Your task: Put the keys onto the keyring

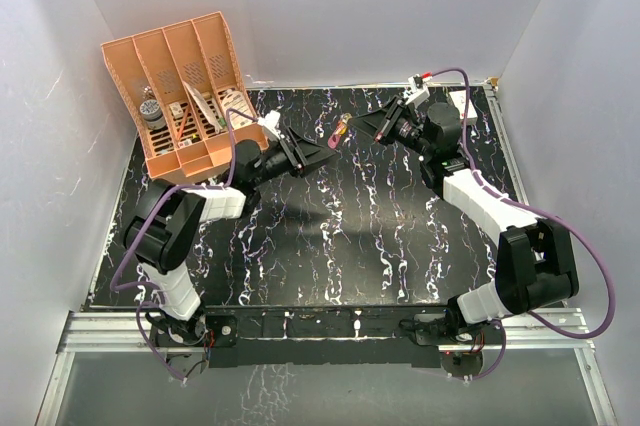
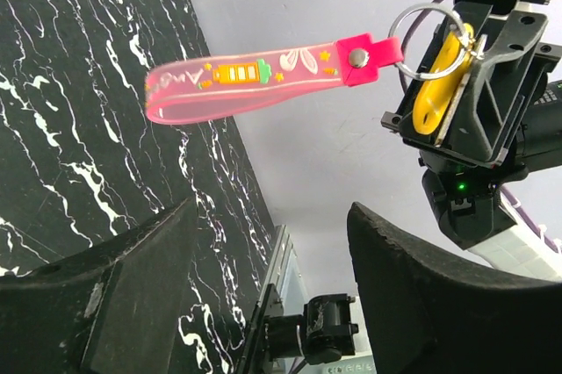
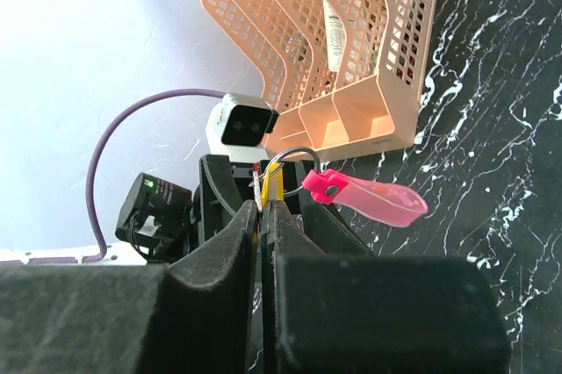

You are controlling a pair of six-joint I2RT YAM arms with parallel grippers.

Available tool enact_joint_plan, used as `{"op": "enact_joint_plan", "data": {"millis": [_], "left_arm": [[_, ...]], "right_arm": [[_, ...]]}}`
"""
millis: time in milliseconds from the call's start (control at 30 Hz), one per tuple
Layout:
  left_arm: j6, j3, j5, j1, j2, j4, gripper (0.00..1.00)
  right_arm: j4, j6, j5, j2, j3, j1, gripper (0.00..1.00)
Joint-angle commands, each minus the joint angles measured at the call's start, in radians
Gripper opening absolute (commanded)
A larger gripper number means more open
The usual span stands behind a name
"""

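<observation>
- Left tool (image 2: 272, 216): jaws stand wide apart with nothing between them; both fingers (image 2: 132, 295) are clear of the keyring
- Right tool (image 3: 262, 207): jaws closed, pinching the yellow key (image 3: 273, 183) by its blade; the key head projects past the fingertips
- Keyring (image 2: 255, 84): held in the air above the desk (image 1: 350, 236), between the two tools and resting on nothing
- Metal ring (image 2: 430, 33): sits at the head of the key, overlapping it in the left wrist view; whether it passes through the key hole cannot be told
- Strap: pink and translucent, riveted at the ring end, and runs out from the ring toward 9 o'clock in the left wrist view, near level
- Position in the top view: the keyring lies toward 12 o'clock of the desk centre, with the left tool just beside it at 8 o'clock and the right tool at 3 o'clock
- Orange mesh organiser (image 1: 185, 96): stands at the 10 o'clock corner of the desk, tilted back, with small items in its compartments, well apart from the keyring
</observation>
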Motion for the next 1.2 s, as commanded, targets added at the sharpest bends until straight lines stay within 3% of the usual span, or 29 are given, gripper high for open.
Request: {"op": "enact_joint_plan", "data": {"millis": [0, 67, 167, 233, 367, 633, 867, 1167], "left_arm": [[0.038, 0.006, -0.043, -0.026, -0.025, 0.012, 0.68], [0.103, 0.016, -0.074, -0.041, -0.047, -0.063, 0.69], [0.274, 0.024, -0.175, -0.082, -0.102, -0.218, 0.82], [0.395, 0.028, -0.268, -0.114, -0.144, -0.304, 0.97], [0.622, 0.022, -0.474, -0.185, -0.205, -0.384, 0.98], [0.896, -0.124, -0.693, -0.277, -0.202, -0.067, 0.98], [0.977, -0.180, -0.801, -0.299, -0.114, 0.205, 0.96], [1.032, -0.153, -0.818, -0.300, -0.028, 0.375, 0.92]], "right_arm": [[0.133, 0.033, -0.015, -0.036, -0.013, 0.005, 0.00], [0.131, 0.036, -0.012, -0.033, -0.008, 0.005, 0.00], [0.129, 0.040, -0.012, -0.030, -0.005, 0.005, 0.00], [0.130, 0.041, -0.010, -0.033, -0.006, 0.005, 0.00], [0.131, 0.036, -0.009, -0.038, -0.013, 0.005, 0.00], [0.153, 0.049, -0.017, -0.043, -0.025, 0.005, 0.00], [0.184, 0.088, -0.033, -0.050, -0.038, 0.005, 0.00], [0.192, 0.103, -0.041, -0.073, -0.075, 0.005, 0.00]]}}
